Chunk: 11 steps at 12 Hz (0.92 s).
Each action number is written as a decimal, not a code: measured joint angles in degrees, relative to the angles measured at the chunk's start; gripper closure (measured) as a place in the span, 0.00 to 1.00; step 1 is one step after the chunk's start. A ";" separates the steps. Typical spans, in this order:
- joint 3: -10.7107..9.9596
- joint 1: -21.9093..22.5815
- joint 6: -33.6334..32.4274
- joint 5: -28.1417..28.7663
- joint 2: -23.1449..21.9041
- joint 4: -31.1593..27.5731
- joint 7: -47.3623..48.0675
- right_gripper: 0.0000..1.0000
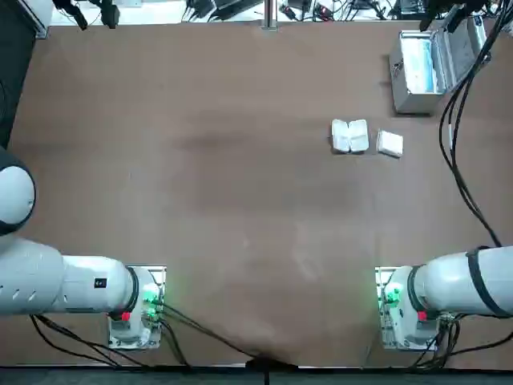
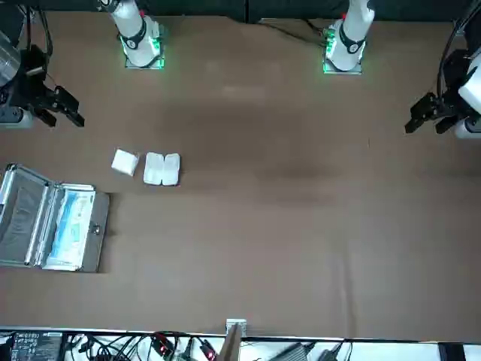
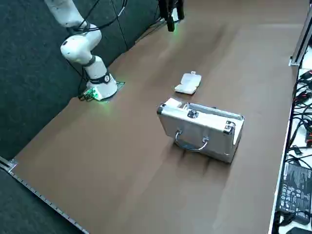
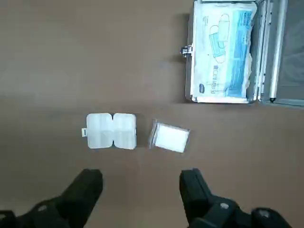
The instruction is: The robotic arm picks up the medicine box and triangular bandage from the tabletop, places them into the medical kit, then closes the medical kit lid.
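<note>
Right tool (image 4: pixel 141 176): open, above table (image 1: pixel 240 241); medicine box (image 4: pixel 100 130) beside bandage (image 4: pixel 172 138); kit (image 1: pixel 415 102) open

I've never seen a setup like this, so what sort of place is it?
Probably a robotics lab or test bench: a jointed white arm is bolted to a brown table, with its open gripper above, and loose cables lie along one edge.

Medicine box (image 1: pixel 349 136) left of triangular bandage (image 1: pixel 390 143) — medical kit (image 1: pixel 415 79) beyond, rightward, right tool (image 4: pixel 141 175) above table (image 1: pixel 200 208)
</note>
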 joint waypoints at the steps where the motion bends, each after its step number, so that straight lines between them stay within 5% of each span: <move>1: 0.00 -0.02 -0.01 -0.10 0.00 0.00 0.00 0.00; 7: 0.59 0.69 -0.79 -0.85 0.25 0.13 0.00 0.00; 11: 0.98 5.95 -1.02 -1.38 4.73 -0.27 2.73 0.00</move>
